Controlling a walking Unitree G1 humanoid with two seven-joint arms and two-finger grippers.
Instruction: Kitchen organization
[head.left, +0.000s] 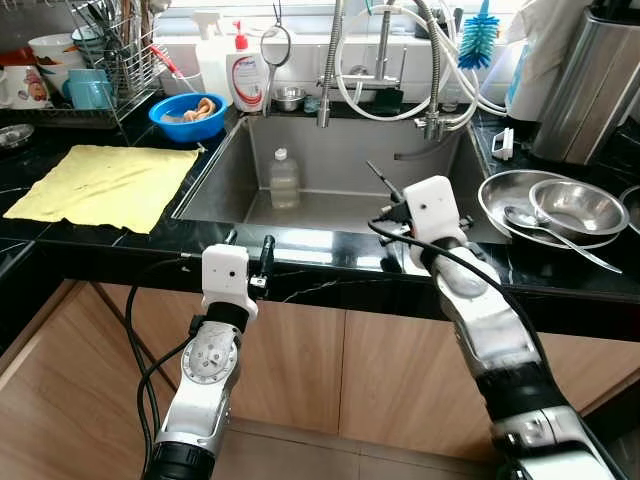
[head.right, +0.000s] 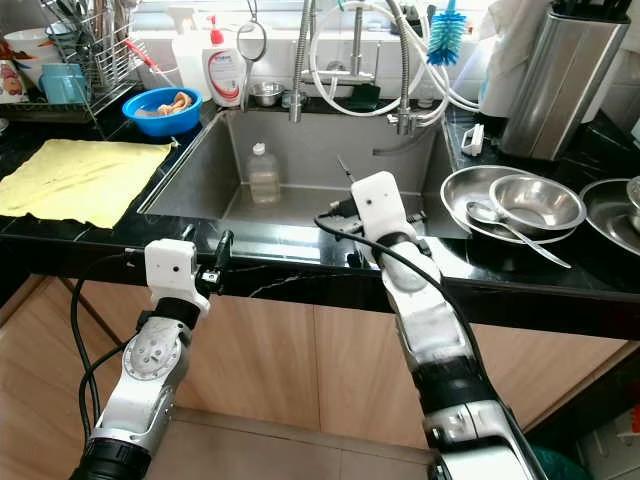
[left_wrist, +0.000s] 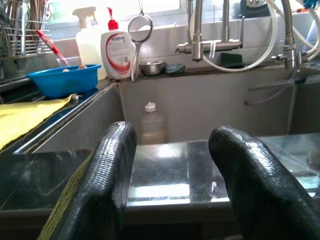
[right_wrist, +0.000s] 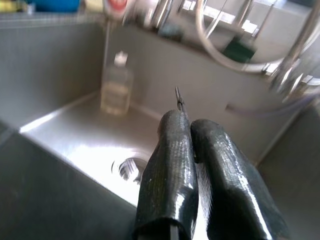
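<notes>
Over the front lip of the sink (head.left: 215, 165), the right gripper (right_wrist: 192, 131) hangs with its two black fingers pressed together on a thin dark stick-like thing (right_wrist: 178, 98) whose tip pokes out past the pads; what it is exactly cannot be made out, too slim and too blurred. It looks light and stiff, and so narrow that it would likely pivot or slip if the pinch loosens, so a hold close to its middle would probably be steadier than one at the tail.

The left gripper (left_wrist: 172, 165) sits low at the counter edge, fingers spread wide apart and gripping nothing, aimed into the basin.

Down in the sink, against the back wall, stands a small clear plastic bottle (head.left: 284, 178), upright, well apart from both grippers. It appears light, probably smooth and wet, and soft enough to dent; the body below the cap looks like the safest place to take it.

To the right on the counter, a spoon (head.left: 550, 232) lies across stacked steel bowls (head.left: 577, 207). To the left, a yellow cloth (head.left: 105, 183) lies flat beside a blue bowl (head.left: 186, 117).
</notes>
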